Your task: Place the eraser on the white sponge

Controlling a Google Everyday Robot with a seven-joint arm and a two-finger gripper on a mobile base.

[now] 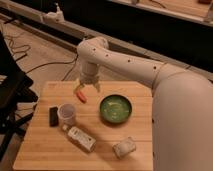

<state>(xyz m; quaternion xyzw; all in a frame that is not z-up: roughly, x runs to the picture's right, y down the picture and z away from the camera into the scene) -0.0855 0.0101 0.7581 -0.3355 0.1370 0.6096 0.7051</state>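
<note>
Eraser (53, 116), small flat black block, lies lower left of gripper (86, 91), long axis near-vertical in frame; fingers spread wide, empty; rough white sponge (124, 148) lower right.

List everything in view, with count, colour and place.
eraser: 1, black, table's left side, beside the cup
white sponge: 1, whitish-grey, table's front right
cup: 1, white, right of the eraser
carrot-like piece: 1, orange, behind the cup
bowl: 1, green, table centre
bottle: 1, white, lying before the cup
table: 1, light wood
arm: 1, white, reaching from the right
gripper: 1, open, over the carrot-like piece
</note>
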